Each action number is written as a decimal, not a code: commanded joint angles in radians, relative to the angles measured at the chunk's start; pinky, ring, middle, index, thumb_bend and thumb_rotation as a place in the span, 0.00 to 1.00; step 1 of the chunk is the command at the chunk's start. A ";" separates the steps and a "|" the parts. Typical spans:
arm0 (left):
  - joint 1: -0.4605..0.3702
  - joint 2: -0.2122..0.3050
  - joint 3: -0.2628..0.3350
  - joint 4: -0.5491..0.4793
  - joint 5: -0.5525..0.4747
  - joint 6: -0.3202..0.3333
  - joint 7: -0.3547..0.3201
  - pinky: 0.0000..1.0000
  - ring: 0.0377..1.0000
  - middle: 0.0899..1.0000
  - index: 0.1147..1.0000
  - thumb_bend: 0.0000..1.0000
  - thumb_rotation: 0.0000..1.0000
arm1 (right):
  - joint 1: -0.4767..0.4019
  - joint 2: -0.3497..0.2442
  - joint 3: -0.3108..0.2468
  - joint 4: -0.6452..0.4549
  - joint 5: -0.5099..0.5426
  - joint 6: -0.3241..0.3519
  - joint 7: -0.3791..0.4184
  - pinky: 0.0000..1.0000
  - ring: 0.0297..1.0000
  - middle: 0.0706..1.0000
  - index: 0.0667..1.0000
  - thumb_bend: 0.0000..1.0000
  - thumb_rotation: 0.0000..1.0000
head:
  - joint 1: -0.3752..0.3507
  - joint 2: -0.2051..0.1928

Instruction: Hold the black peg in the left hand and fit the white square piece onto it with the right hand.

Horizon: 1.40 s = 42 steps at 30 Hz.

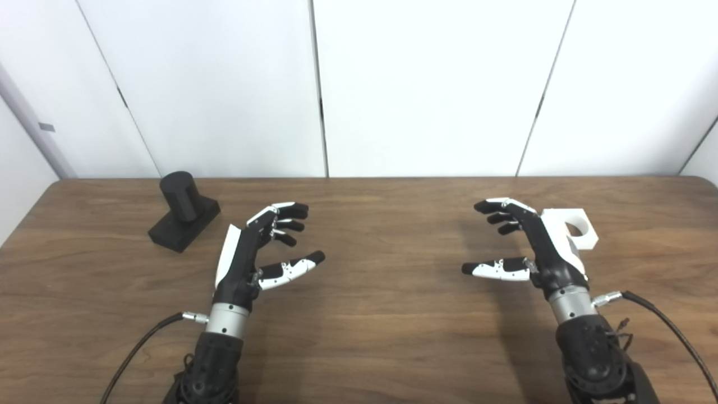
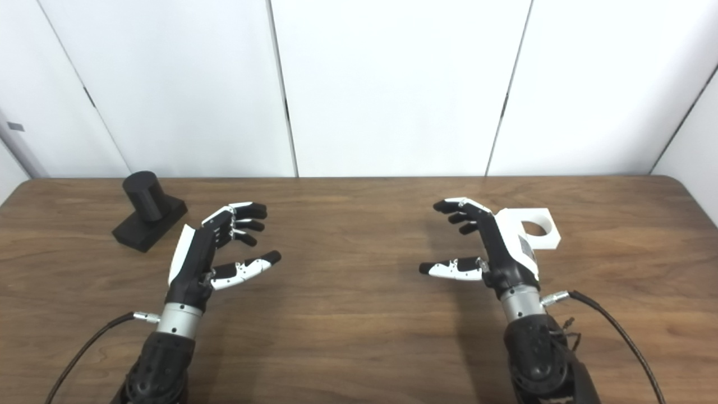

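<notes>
The black peg (image 1: 180,195) stands upright on its black square base (image 1: 185,224) at the far left of the wooden table. The white square piece (image 1: 578,230), with a round hole in it, lies on the table at the right, partly hidden behind my right hand. My left hand (image 1: 252,252) is open and empty above the table, to the right of the peg and apart from it. My right hand (image 1: 533,247) is open and empty, just left of and in front of the white piece. The scene also shows in the right eye view, with the peg (image 2: 145,195) and white piece (image 2: 541,230).
The wooden table (image 1: 381,314) reaches to white wall panels at the back. Black cables (image 1: 667,325) run from both wrists toward the front edge.
</notes>
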 commanded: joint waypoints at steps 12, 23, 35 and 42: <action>-0.041 -0.078 -0.052 0.021 0.071 -0.011 0.045 0.56 0.67 0.69 0.66 0.73 0.06 | -0.024 -0.065 -0.049 -0.021 0.088 -0.035 0.015 0.64 0.71 0.72 0.70 0.73 0.00 | 0.372 -0.078; -0.053 -0.105 -0.072 0.078 0.133 -0.014 0.088 0.57 0.65 0.67 0.64 0.74 0.10 | -0.016 -0.073 -0.046 0.003 0.042 -0.087 -0.021 0.59 0.67 0.69 0.65 0.74 0.00 | 0.423 -0.156; -0.064 -0.107 -0.097 0.163 0.154 -0.059 0.138 0.57 0.67 0.68 0.64 0.74 0.11 | -0.015 -0.075 -0.047 0.060 0.041 -0.127 -0.041 0.51 0.61 0.65 0.62 0.73 0.02 | 0.446 -0.224; -0.067 -0.101 -0.105 0.167 0.153 -0.057 0.139 0.57 0.67 0.68 0.63 0.74 0.12 | -0.018 -0.073 -0.048 0.071 0.044 -0.135 -0.046 0.47 0.60 0.64 0.61 0.74 0.08 | 0.440 -0.221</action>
